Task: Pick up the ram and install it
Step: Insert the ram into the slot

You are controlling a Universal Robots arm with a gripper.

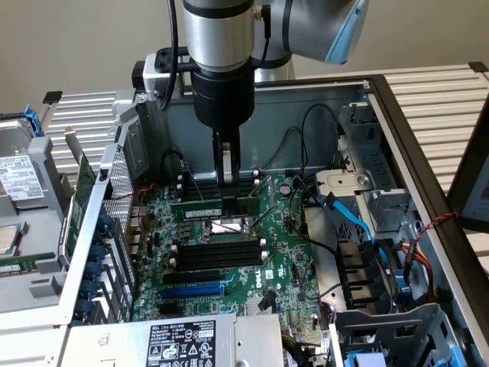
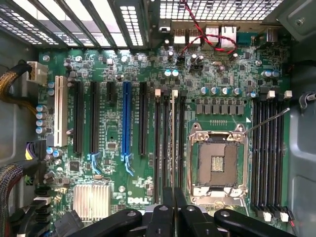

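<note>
A white slatted bench point(image 1: 451, 99) carries an open computer case point(image 1: 359, 92) with its motherboard point(image 1: 283, 264) facing up; a plain wall lies behind. The arm descends from the top centre of the exterior view, and its gripper point(image 1: 227, 177) meets the upper edge of the ram point(image 1: 200, 208). The ram stands on edge across the middle of the frame, white label toward the camera, just above the CPU socket point(image 1: 229, 226). In the wrist view the ram point(image 2: 173, 138) appears edge-on as a thin pale line. It issues from between the black fingers of the gripper point(image 2: 174, 210) and runs along the bank of black memory slots beside the socket point(image 2: 217, 165). The gripper is judged to be clenched on the stick. Progress: the pick-up is done and the stick is lined up with a slot. Whether it is fully seated with its end latches closed cannot be told, and the gripper has not let go. Surroundings in the exterior view:
- empty black slots point(image 1: 218, 256) below the socket;
- a blue slot point(image 1: 191, 291) lower down;
- a labelled power supply point(image 1: 179, 344) at the bottom edge;
- a blue cable point(image 1: 355, 218) at centre right;
- a larger green card point(image 1: 82, 195) upright at the left.

Black cables point(image 1: 321, 126) loop near the rear wall, and none appears to cross the slot. The neighbouring slots lie close on both sides, which likely leaves the fingers little room.
</note>
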